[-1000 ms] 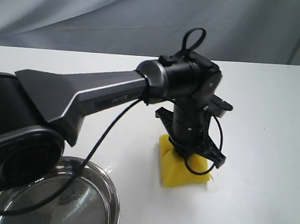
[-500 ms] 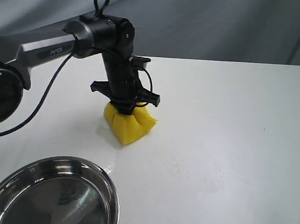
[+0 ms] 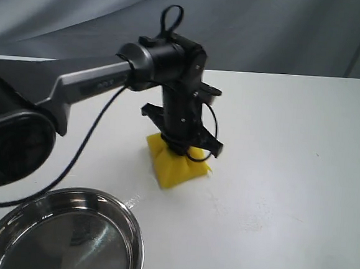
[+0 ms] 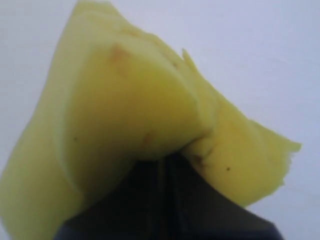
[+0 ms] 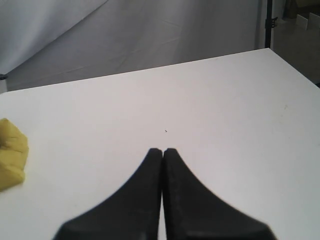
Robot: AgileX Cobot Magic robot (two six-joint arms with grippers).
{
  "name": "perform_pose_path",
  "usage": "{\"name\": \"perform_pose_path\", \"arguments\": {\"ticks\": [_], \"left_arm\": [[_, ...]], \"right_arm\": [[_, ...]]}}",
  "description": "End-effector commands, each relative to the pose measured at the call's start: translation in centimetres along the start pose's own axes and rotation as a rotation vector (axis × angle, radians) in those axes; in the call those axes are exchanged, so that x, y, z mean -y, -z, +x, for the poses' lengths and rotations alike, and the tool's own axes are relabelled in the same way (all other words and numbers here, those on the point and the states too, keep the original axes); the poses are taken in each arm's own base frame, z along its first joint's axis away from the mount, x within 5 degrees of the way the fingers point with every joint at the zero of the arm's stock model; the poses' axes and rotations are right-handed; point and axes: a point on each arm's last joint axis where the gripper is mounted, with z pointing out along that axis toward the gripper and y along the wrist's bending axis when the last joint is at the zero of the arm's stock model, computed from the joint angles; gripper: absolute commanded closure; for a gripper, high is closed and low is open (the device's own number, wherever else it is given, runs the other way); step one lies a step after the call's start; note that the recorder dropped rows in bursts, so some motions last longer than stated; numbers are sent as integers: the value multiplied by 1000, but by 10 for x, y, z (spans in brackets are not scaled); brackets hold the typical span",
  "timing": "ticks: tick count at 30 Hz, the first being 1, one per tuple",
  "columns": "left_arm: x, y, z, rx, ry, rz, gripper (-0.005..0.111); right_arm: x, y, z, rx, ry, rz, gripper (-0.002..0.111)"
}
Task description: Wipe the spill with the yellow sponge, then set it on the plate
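The yellow sponge (image 3: 177, 165) is pressed against the white table near the middle of the exterior view, squashed into folds. My left gripper (image 3: 182, 149) comes down on it from above and is shut on it. In the left wrist view the sponge (image 4: 130, 110) fills most of the picture, pinched between the dark jaws. The steel plate (image 3: 136, 231) sits at the front left. Only faint wet streaks (image 3: 236, 217) show right of the sponge; no amber puddle is visible. My right gripper (image 5: 163, 150) is shut and empty, over bare table; it does not show in the exterior view.
The left arm (image 3: 78, 86) stretches in from the left above the table. A grey cloth backdrop (image 3: 269, 29) hangs behind the far edge. The sponge's edge (image 5: 11, 150) shows at the side of the right wrist view.
The left gripper has swept the sponge across the table: from right of centre a second ago, a little left of centre half a second ago, and now back toward the middle.
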Motion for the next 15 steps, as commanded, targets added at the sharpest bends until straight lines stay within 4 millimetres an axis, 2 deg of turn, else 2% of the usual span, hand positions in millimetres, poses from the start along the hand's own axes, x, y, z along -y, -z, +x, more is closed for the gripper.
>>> {"name": "perform_pose_path", "arguments": {"ticks": [1, 4, 7, 10, 15], "left_arm": [[71, -21, 16, -78, -99, 94, 107], [89, -21, 21, -78, -173, 90, 107], [87, -22, 20, -76, -184, 75, 107], [63, -22, 15, -66, -117, -4, 107], [1, -25, 5, -50, 45, -152, 107]], "right_arm": [[1, 0, 1, 3, 6, 8, 108], [1, 0, 1, 3, 6, 8, 108], [1, 0, 1, 3, 6, 8, 108], [1, 0, 1, 3, 6, 8, 108], [1, 0, 1, 3, 6, 8, 108]]}}
